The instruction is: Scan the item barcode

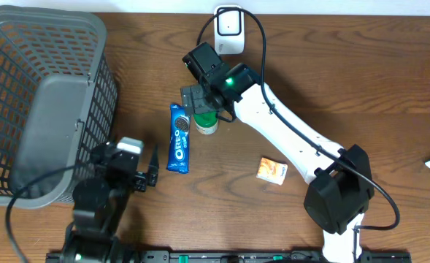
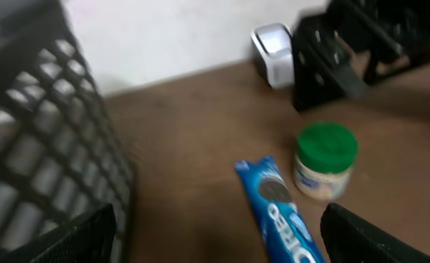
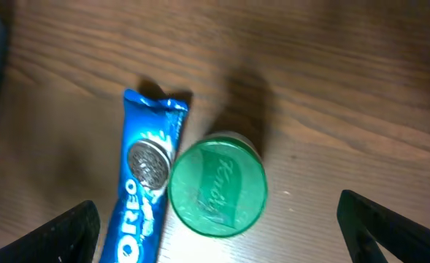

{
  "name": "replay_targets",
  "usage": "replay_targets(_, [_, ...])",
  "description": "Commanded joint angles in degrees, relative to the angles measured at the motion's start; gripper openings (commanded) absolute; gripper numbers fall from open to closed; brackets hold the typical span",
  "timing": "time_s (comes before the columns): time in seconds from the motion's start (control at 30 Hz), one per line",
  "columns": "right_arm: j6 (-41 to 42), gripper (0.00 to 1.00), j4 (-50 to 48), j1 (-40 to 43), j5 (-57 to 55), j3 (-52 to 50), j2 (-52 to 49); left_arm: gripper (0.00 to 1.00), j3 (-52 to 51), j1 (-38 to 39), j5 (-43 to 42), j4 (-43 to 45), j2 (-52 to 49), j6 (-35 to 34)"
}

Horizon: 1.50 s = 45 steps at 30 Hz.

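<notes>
A grey mesh basket (image 1: 47, 102) is sitting beside the left gripper (image 2: 218, 241), whose jaws are standing wide and empty. The right gripper (image 1: 198, 97) is hovering, spread wide, directly above a green-lidded jar (image 3: 217, 188). A blue Oreo pack (image 3: 145, 183) is lying just beside that jar, ahead of the left gripper. A white scanner (image 1: 229, 29) is standing beyond the right gripper.

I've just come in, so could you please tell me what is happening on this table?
The right gripper, open, hovers over a jar with a green lid, standing beside a blue Oreo packet. The left gripper is open and empty near the grey plastic basket. The white scanner sits at the far edge.
</notes>
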<state>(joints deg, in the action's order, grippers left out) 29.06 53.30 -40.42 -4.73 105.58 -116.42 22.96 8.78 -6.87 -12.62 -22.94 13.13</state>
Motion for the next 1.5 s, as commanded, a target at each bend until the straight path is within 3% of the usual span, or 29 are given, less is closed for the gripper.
replay_targets(0.0, [2.25,0.99,-0.2,-0.2,-0.39,0.42,-1.73,0.9,0.85,-0.09,-2.99,0.28,-3.54,-2.8])
replay_targets(0.63, [2.6,0.99,2.58,-0.28,-0.42,0.42,-6.84,0.9,-2.32,-0.09,-0.15,7.65,-4.35,-12.35])
replay_targets(1.27, [1.9,0.98,1.64,-0.98,-0.52,0.39,-14.88,0.9,-7.21,-0.09,0.31,10.34,-4.35,-14.97])
replay_targets(1.47, [1.07,0.81,1.29,-0.98,-0.83,0.42,-16.79,0.9,-8.85,-0.09,2.69,9.73,-4.35,-14.97])
